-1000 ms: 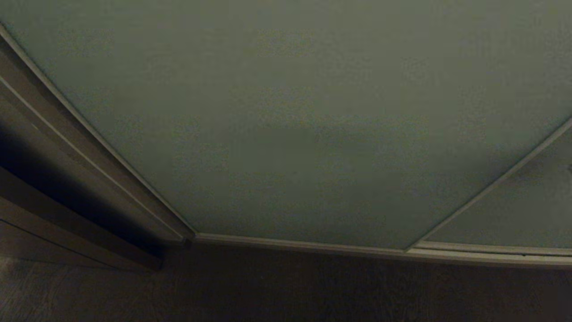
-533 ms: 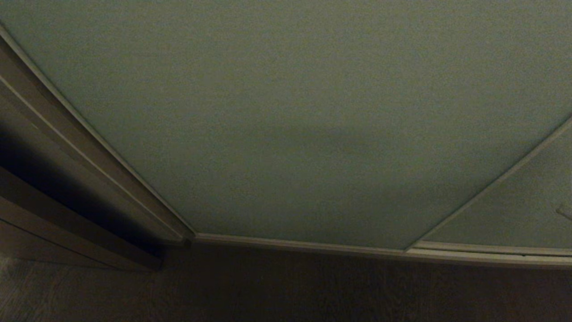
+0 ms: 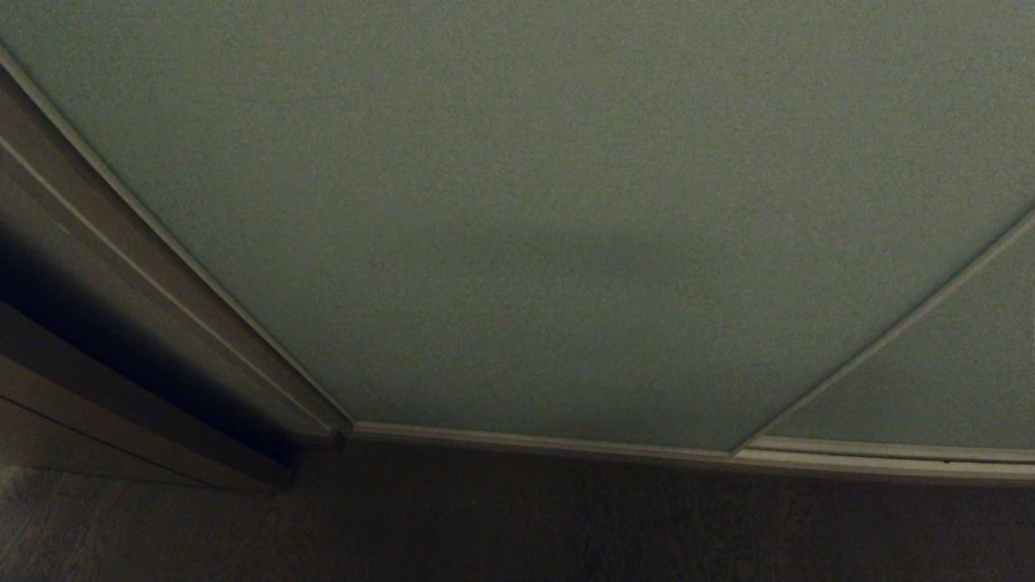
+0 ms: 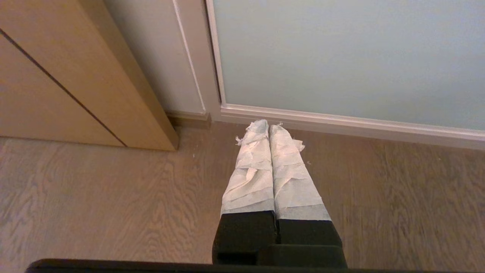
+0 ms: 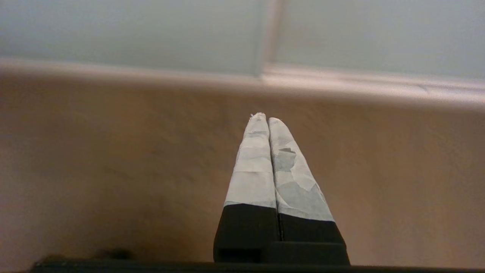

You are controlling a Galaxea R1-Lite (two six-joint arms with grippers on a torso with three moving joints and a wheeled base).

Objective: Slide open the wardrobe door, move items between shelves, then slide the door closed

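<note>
Change: in the head view a small pale shape that had shown at the right edge, against the second panel, half a second before was gone; the camera itself had not shifted.
Meaning for the task: the door stood shut and no arm was near it, so this looked like either the very start or the very end (the pictures alone could not settle which).
Sliding wardrobe door (image 3: pixel 517 226): closed, filling most of the head view, its left edge against the wardrobe frame and its right edge overlapping the second panel (image 3: pixel 954 380) of the same grey-green.
Items and shelves: hidden behind the closed door, none visible.
Left gripper (image 4: pixel 268 127): tape-wrapped fingers pressed together, holding nothing, hanging low over the floor just before the door's bottom rail (image 4: pixel 341 123).
Right gripper (image 5: pixel 264 117): fingers likewise pressed together and empty, pointing at the floor near where the two panels meet; its view was smeared by motion.
Surface: wood-grain floor (image 4: pixel 94 197), bare around both grippers.
Room: a light wooden cabinet side (image 4: pixel 75 76) stood to the left of the wardrobe, with a dark gap beside it in the head view.
</note>
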